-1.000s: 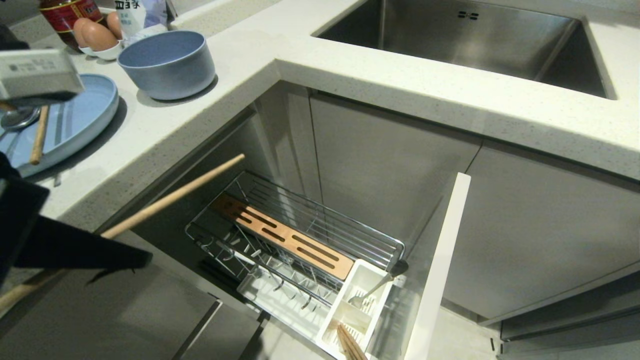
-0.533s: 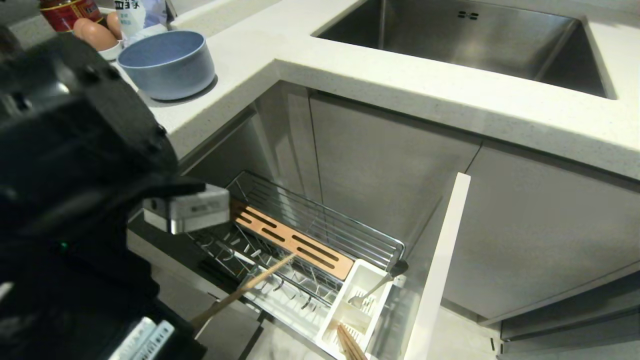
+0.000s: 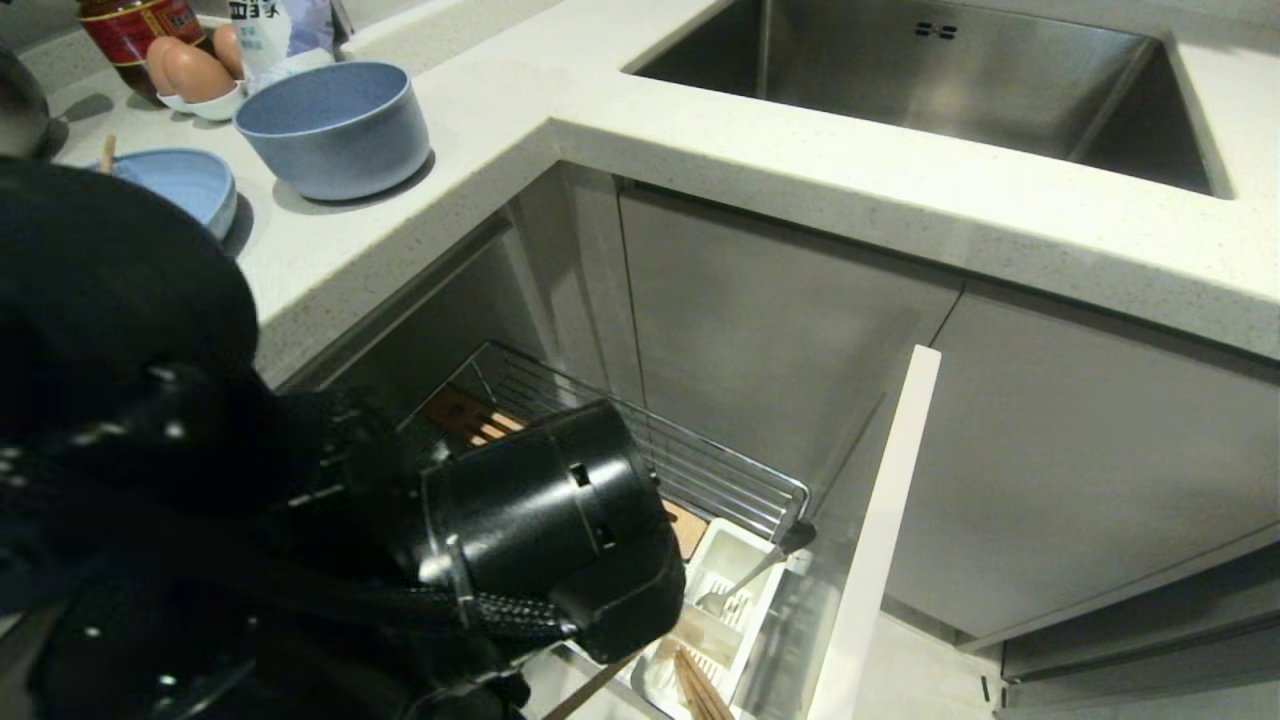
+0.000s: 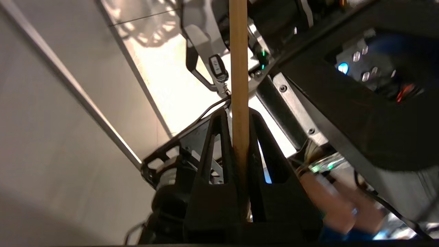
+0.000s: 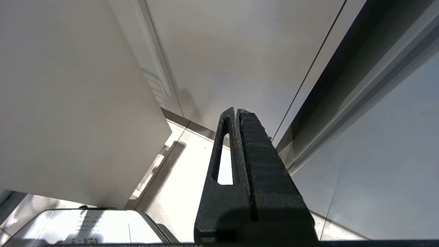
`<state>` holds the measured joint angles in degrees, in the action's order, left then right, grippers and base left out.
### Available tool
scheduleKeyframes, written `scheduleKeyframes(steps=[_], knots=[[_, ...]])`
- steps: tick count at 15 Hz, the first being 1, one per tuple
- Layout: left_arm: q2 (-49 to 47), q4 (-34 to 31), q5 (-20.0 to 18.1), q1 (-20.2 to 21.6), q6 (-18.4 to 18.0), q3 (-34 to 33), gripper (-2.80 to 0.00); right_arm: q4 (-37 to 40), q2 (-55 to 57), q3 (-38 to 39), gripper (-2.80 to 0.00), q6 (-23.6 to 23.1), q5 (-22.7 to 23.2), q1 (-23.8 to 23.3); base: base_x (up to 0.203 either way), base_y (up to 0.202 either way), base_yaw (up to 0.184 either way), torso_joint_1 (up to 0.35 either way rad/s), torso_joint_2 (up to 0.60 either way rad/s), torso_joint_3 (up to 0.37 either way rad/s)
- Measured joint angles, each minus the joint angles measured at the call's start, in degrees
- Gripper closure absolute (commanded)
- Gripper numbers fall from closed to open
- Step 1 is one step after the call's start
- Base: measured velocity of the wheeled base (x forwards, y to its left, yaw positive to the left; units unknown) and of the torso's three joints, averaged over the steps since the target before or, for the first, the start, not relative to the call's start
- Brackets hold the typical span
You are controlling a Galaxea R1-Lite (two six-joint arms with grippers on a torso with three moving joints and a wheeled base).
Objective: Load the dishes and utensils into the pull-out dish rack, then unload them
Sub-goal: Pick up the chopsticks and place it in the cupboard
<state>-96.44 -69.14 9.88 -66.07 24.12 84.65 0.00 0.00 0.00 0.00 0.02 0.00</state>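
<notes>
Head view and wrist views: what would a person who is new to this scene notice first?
First, the big black left arm filling the lower left of the head view, low over the pull-out dish rack. In the left wrist view, the left gripper is shut on a wooden chopstick. Next, the pale blue bowl on the white counter, and the steel sink behind it.

The left gripper point(image 4: 239, 118) sits over the chrome wire pull-out dish rack point(image 3: 700, 478), a long light-brown wooden chopstick point(image 4: 238, 68) between its fingers. Just beyond it stands the white plastic utensil caddy point(image 3: 722, 572) (silver metal spoon point(image 3: 752, 576) inside).
</notes>
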Motion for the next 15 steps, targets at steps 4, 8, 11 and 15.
scheduleKeyframes(steps=[4,8,11,15], knots=[[-3.3,3.9,-1.0,0.8,-2.8,-1.8,0.0,0.0,0.0,0.0,0.0,0.0,0.0,0.0,0.0,0.0,0.0,0.0,0.0,0.0],[-6.9,4.5,-0.9,2.8,-3.9,-2.4,0.0,0.0,0.0,0.0,0.0,0.0,0.0,0.0,0.0,0.0,0.0,0.0,0.0,0.0],[-9.5,6.7,-0.9,4.7,-4.7,-2.5,0.0,0.0,0.0,0.0,0.0,0.0,0.0,0.0,0.0,0.0,0.0,0.0,0.0,0.0],[-12.8,9.7,-1.0,6.3,-7.3,-2.5,0.0,0.0,0.0,0.0,0.0,0.0,0.0,0.0,0.0,0.0,0.0,0.0,0.0,0.0]])
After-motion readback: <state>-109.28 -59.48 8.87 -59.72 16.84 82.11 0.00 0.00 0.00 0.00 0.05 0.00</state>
